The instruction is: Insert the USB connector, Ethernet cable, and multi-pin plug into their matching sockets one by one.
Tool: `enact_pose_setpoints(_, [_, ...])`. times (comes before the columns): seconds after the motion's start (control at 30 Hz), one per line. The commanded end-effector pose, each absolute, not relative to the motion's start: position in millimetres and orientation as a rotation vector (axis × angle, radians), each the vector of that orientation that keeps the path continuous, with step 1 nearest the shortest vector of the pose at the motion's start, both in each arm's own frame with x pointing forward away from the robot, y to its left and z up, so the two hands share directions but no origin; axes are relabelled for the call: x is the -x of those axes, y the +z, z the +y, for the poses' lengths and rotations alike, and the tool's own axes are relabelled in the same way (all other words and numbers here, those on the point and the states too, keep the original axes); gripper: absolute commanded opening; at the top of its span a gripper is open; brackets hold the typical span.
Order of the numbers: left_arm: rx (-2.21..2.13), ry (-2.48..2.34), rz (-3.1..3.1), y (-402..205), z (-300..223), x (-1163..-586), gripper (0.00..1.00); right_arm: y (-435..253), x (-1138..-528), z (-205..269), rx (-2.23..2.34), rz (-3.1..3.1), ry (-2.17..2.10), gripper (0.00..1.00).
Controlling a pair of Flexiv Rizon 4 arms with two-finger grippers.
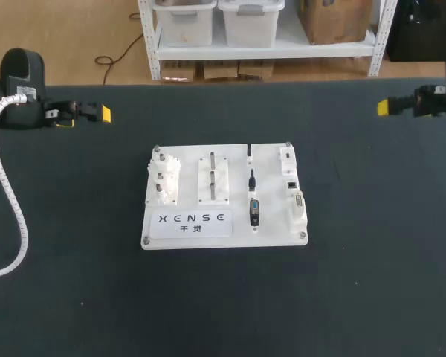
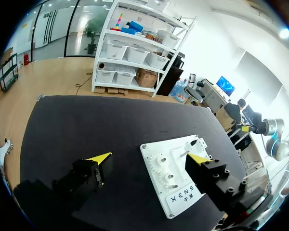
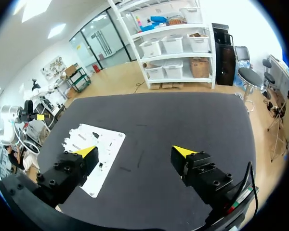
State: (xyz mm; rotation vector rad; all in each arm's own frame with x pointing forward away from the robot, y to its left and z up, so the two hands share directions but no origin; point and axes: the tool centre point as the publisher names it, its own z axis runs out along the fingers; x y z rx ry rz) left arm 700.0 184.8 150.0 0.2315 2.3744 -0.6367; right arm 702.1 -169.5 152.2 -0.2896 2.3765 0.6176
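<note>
Three black connectors (image 1: 254, 212) lay in a column on the white board (image 1: 186, 223), mid black table (image 1: 357, 297), sockets (image 1: 297, 207) just right, left gripper (image 2: 149, 157) far left, right gripper (image 3: 135, 151) far right, both splayed, empty.

The matt black table (image 1: 74, 297) carries a smooth white plastic board (image 1: 223, 234) holding a black plastic plug (image 1: 254, 212).

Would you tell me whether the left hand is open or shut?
Open: the left hand holds nothing, its fingers far apart.
</note>
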Motion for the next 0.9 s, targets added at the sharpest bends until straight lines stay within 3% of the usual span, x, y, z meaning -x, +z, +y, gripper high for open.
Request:
enact_pose_setpoints(0.03, [-0.231,-0.637,2.374,149.9,184.9,-700.0,1.0,168.2,-713.7,-117.8,0.179,2.446,0.295,1.0])
enact_pose_setpoints(0.53, [-0.231,-0.637,2.374,149.9,184.9,-700.0,1.0,137.1,-728.9,-1.5,0.147,2.668,-0.036,1.0])
enact_pose_setpoints(0.9, [-0.231,-0.637,2.374,149.9,184.9,-700.0,1.0,94.3,-736.5,34.0,0.073,2.803,-0.08,1.0])
